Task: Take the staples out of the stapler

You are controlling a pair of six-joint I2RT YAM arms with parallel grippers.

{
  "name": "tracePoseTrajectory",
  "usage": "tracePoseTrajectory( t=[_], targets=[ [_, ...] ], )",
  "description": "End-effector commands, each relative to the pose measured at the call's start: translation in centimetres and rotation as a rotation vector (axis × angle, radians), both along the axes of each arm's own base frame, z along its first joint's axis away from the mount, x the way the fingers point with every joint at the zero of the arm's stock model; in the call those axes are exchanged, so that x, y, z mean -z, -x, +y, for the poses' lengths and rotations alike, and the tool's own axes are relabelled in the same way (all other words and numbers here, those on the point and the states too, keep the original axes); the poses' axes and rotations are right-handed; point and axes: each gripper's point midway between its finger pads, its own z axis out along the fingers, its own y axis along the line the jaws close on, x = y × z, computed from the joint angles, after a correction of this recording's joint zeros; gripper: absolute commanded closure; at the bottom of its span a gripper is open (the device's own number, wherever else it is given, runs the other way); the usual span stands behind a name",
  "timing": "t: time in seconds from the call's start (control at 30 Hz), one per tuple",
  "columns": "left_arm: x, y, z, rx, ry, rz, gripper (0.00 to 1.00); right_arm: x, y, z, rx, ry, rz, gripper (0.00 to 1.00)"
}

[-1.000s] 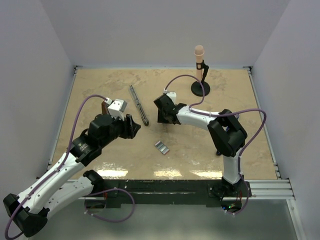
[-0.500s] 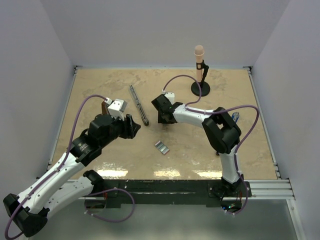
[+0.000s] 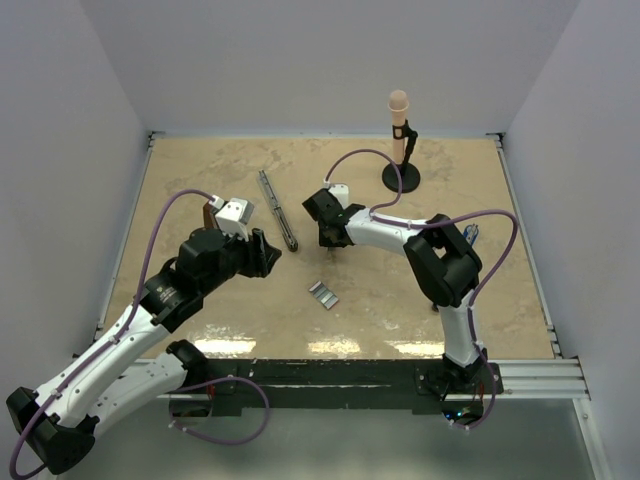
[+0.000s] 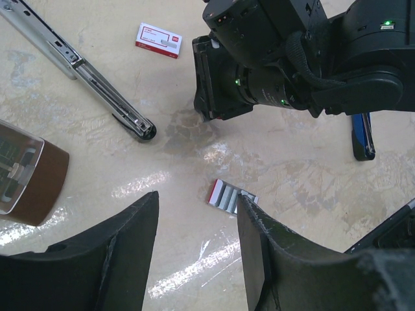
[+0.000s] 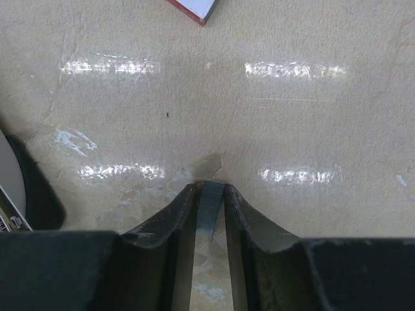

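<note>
In the right wrist view a thin silvery strip of staples (image 5: 210, 206) stands on edge on the table. My right gripper (image 5: 210, 189) is closing on it, one fingertip on each side. From above, that right gripper (image 3: 329, 240) points down at the table just right of the stapler (image 3: 277, 208), a long narrow metal bar lying open. The stapler (image 4: 78, 61) also crosses the upper left of the left wrist view. My left gripper (image 4: 198, 201) hangs open above bare table, holding nothing. From above, the left gripper (image 3: 268, 255) is left of the stapler's near end.
A small ridged silvery piece with a red edge (image 3: 322, 294) lies near the front middle. A red-and-white box (image 4: 158, 40) lies beyond the right gripper. A brown and clear object (image 4: 23, 172) is at the left, a blue item (image 4: 362, 136) at the right, a microphone stand (image 3: 400, 140) at the back.
My right gripper's jaws have closed in on the strip of staples, and the right arm has shifted slightly left. The left arm has not moved.
</note>
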Motion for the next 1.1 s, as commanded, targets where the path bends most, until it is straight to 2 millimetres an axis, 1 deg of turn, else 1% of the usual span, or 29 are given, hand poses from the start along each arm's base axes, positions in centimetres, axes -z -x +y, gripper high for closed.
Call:
tracePoseTrajectory(
  t=[0.0,0.1,0.23,0.47,0.57,0.6,0.63,0.67,0.7,0.73,0.77,0.8,0.83,0.87,0.9,0.93,0.97,1.0,1.03,1.07],
  targets=[
    [-1.0,-0.4,0.0,-0.001,0.007,-0.051,0.44,-0.8,-0.9,0.5,0.001,-0.003,-0.039,0.74],
    [-1.0,-0.3,-0.2,0.006,0.013,-0.046,0.44,-1.2,-0.9,0.4,-0.002,-0.007,-0.045,0.75],
    [-0.7,0.1,-0.7,0.033,0.035,-0.028,0.44,-2.2,-0.9,0.8,-0.028,-0.038,-0.068,0.77],
    [-0.4,0.4,-1.3,0.041,0.078,-0.004,0.44,-3.1,-0.4,1.1,-0.067,-0.071,-0.08,0.8],
    [0.2,0.9,-1.9,0.063,0.115,0.032,0.45,-4.0,-0.2,1.5,-0.096,-0.097,-0.093,0.8],
    [0.2,1.1,-2.1,0.07,0.129,0.041,0.45,-4.0,0.2,1.4,-0.109,-0.102,-0.089,0.8],
    [0.0,1.2,-2.3,0.071,0.152,0.054,0.45,-5.6,0.0,1.9,-0.131,-0.143,-0.121,0.8],
    [-0.1,1.3,-2.5,0.077,0.165,0.059,0.45,-6.2,0.3,2.2,-0.148,-0.167,-0.131,0.8],
    [-0.7,1.6,-3.0,0.104,0.194,0.053,0.45,-6.3,0.9,2.2,-0.169,-0.189,-0.124,0.8],
    [-1.0,1.7,-3.3,0.111,0.217,0.061,0.45,-8.1,0.8,2.5,-0.184,-0.226,-0.162,0.8],
    [-1.3,1.8,-3.5,0.118,0.23,0.061,0.45,-9.0,1.0,2.6,-0.193,-0.246,-0.177,0.8],
    [-1.8,1.8,-3.9,0.133,0.25,0.057,0.45,-9.1,1.7,2.6,-0.213,-0.268,-0.169,0.8],
    [-1.9,1.8,-4.1,0.138,0.261,0.065,0.45,-9.9,1.7,2.8,-0.225,-0.299,-0.186,0.8],
    [-2.1,1.8,-4.3,0.141,0.27,0.066,0.45,-12.1,1.9,2.7,-0.234,-0.347,-0.222,0.8],
    [-2.4,1.9,-4.6,0.156,0.287,0.068,0.45,-12.3,2.6,2.9,-0.254,-0.387,-0.214,0.8],
    [-2.4,1.9,-4.8,0.163,0.292,0.073,0.46,-13.4,3.0,3.0,-0.267,-0.423,-0.223,0.8],
    [-2.5,2.1,-5.2,0.182,0.303,0.079,0.46,-14.7,3.6,2.5,-0.273,-0.461,-0.244,0.8],
    [-2.9,2.1,-5.4,0.19,0.321,0.073,0.46,-16.2,3.9,2.7,-0.285,-0.513,-0.273,0.8],
    [-3.1,2.0,-5.6,0.196,0.33,0.076,0.46,-17.2,4.7,2.9,-0.314,-0.557,-0.275,0.8],
    [-3.7,2.2,-6.0,0.218,0.349,0.063,0.46,-18.7,5.6,2.4,-0.329,-0.603,-0.3,0.8]
  ],
)
